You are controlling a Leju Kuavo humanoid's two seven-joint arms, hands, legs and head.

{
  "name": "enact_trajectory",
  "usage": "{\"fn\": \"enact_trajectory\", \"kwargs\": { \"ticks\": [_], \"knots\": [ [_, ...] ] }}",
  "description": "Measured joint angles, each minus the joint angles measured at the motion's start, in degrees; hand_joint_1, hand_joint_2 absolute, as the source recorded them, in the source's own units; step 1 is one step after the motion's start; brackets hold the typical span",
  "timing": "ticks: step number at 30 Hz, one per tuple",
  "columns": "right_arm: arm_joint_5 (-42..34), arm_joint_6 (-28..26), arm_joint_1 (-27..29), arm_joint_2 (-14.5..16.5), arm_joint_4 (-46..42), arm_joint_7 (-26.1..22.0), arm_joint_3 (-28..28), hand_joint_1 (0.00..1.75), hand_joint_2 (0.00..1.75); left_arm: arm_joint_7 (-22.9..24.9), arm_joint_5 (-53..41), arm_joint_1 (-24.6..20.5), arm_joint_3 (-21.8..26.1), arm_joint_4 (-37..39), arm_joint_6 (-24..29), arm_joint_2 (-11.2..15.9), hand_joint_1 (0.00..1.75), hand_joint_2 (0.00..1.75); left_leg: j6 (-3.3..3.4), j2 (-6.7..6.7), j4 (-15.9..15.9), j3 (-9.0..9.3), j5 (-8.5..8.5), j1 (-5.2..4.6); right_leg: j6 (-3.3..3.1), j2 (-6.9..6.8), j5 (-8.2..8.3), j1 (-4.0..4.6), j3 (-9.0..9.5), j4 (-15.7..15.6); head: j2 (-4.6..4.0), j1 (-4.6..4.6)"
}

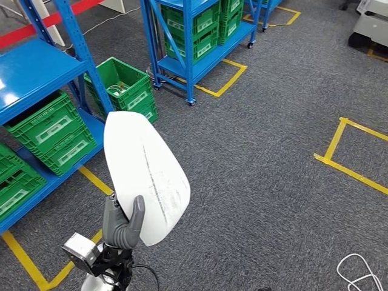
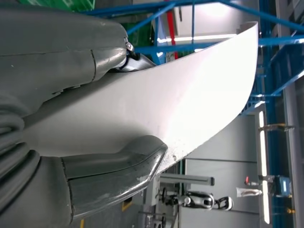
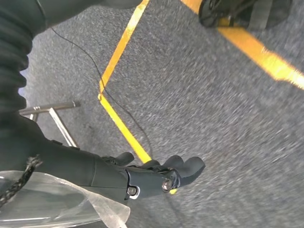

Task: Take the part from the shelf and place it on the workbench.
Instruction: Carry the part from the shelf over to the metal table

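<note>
**Desk:** Gripped low at its rim, what is that white panel?

**Photographer:** That is the part (image 1: 144, 173), a curved white shell, raised upright by the robot's left hand (image 1: 121, 224). From the head view the grey thumb lies over its near face; from the left wrist view the thumb and a finger (image 2: 107, 178) clamp it from both sides. Holding it by the bottom edge likely keeps the broad face clear of the body while it is carried.

**Desk:** So it is off the shelf?

**Photographer:** Yes, in the air above the grey carpet (image 1: 274, 157), with the blue shelf (image 1: 32, 70) off to the left. No tabletop appears in the frames, so by my reading the carry is under way and the placing is not yet done.

**Desk:** And the other hand?

**Photographer:** The right hand (image 3: 157, 175) hangs over the carpet near a yellow floor line (image 3: 121, 128), fingers stretched out almost flat, holding nothing.

**Desk:** Counts?

**Photographer:** One part. Two shelf units plainly seen, the nearer one and another behind it (image 1: 196, 36). Two stacked green crates stand on the floor between them; others sit stacked on both units, too overlapped to count surely. One white cable (image 1: 359, 273) lies coiled at the lower right.
</note>
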Motion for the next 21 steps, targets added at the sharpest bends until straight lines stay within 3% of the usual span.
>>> {"fn": "enact_trajectory", "kwargs": {
  "ticks": [2, 4, 5, 6, 7, 9, 11, 13, 15, 16, 17, 19, 21],
  "knots": [
    [0.1, -0.2, 0.0, -0.1, 0.0, 0.0, 0.0, 0.00, 1.75, 0.0, 0.0, -0.1, -0.1, 0.0, 0.0, 0.0, 1.75, 1.75, -0.60, -1.92, 2.4, -0.79, -1.97, 0.25, -0.75, 1.16, 0.31, -0.23, -0.02, -0.2, 0.00, -0.19],
    [0.4, -0.5, -0.2, -0.1, 0.0, 0.0, 0.0, 0.00, 1.75, 0.0, 0.0, -0.1, -0.2, 0.0, 0.1, 0.1, 1.75, 1.75, -0.87, -4.79, 9.2, -3.64, -5.80, 0.38, -1.24, 2.42, 0.47, -0.32, -0.11, -0.3, 0.00, -0.47],
    [0.5, -0.6, -0.2, -0.1, 0.0, 0.0, 0.0, 0.00, 1.75, 0.0, 0.0, 0.0, -0.2, 0.0, 0.1, 0.1, 1.75, 1.75, -0.86, -5.49, 13.1, -5.41, -7.40, 0.39, -1.37, 3.13, 0.50, -0.28, -0.17, -0.3, 0.00, -0.52],
    [0.5, -0.8, -0.2, -0.1, 0.0, 0.0, 0.0, 0.00, 1.75, 0.0, 0.0, 0.1, -0.2, 0.0, 0.2, 0.2, 1.75, 1.75, -0.79, -5.84, 15.8, -6.69, -8.06, 0.38, -1.43, 3.89, 0.53, -0.21, -0.20, -0.3, 0.00, -0.54],
    [0.6, -0.9, -0.1, -0.1, 0.0, 0.0, 0.0, 0.00, 1.75, 0.0, 0.0, 0.1, -0.2, 0.0, 0.3, 0.3, 1.75, 1.75, -0.66, -6.02, 16.6, -7.13, -7.56, 0.37, -1.45, 4.67, 0.55, -0.14, -0.20, -0.2, 0.00, -0.53],
    [0.6, -0.9, -0.1, -0.1, 0.0, 0.1, 0.0, 0.00, 1.75, 0.0, 0.0, 0.1, -0.3, 0.0, 0.3, 0.3, 1.75, 1.75, -0.20, -6.67, 11.6, -5.00, -3.64, 0.37, -1.42, 6.25, 0.59, -0.04, -0.08, -0.1, 0.00, -0.53],
    [0.4, -0.9, -0.2, 0.0, 0.0, 0.0, 0.0, 0.00, 1.75, 0.0, 0.0, 0.1, -0.4, 0.0, 0.3, 0.4, 1.75, 1.75, 0.46, -9.07, 4.2, -1.80, -0.28, 0.44, -1.18, 7.67, 0.63, 0.02, -0.21, 0.1, 0.00, -0.48],
    [0.0, -0.9, -0.3, 0.1, 0.0, -0.2, 0.0, 0.00, 1.75, 0.0, 0.0, 0.1, -0.5, 0.0, 0.3, 0.5, 1.75, 1.75, 0.80, -10.64, 1.0, -0.61, 0.23, 0.39, -0.54, 8.79, 0.84, -0.15, -0.89, 0.3, 0.00, -0.50],
    [-1.0, -0.9, -0.2, 0.2, 0.0, -0.6, -0.2, 0.00, 1.75, 0.0, 0.0, 0.2, -0.6, 0.0, 0.4, 0.5, 1.75, 1.75, 1.04, -9.80, 0.3, -0.55, 0.26, 0.38, 0.24, 9.71, 1.10, -0.37, -1.59, 0.3, 0.00, -0.59],
    [-1.6, -0.9, -0.1, 0.2, 0.0, -0.8, -0.4, 0.00, 1.75, 0.0, 0.0, 0.1, -0.7, 0.0, 0.4, 0.5, 1.75, 1.75, 1.27, -9.18, 0.0, -0.41, 0.45, 0.47, 0.53, 9.24, 0.84, -0.33, -1.96, 0.6, 0.00, -0.54],
    [-2.0, -1.0, 0.0, 0.2, 0.0, -1.0, -0.7, 0.00, 1.75, 0.0, 0.0, 0.1, -0.7, 0.0, 0.4, 0.4, 1.75, 1.75, 1.52, -8.48, -0.3, -0.26, 0.62, 0.60, 0.78, 8.05, -0.01, -0.25, -2.73, 1.9, 0.00, -0.35],
    [-2.3, -1.2, -0.1, 0.3, 0.0, -1.0, -1.2, 0.00, 1.75, 0.0, 0.0, 0.2, -0.7, 0.0, 0.4, 0.4, 1.75, 1.75, 1.85, -6.83, -0.6, -0.11, 0.71, 0.60, 1.22, 4.64, -3.33, -0.17, -5.87, 8.1, 0.00, -0.03],
    [-2.1, -1.4, -0.1, 0.3, 0.0, -0.9, -1.4, 0.00, 1.75, 0.2, 0.0, 0.3, -0.7, 0.1, 0.3, 0.4, 1.75, 1.75, 1.97, -5.16, -0.6, -0.16, 0.62, 0.45, 1.67, 3.10, -6.06, -0.39, -9.35, 15.2, 0.00, 0.06]
  ]
}}
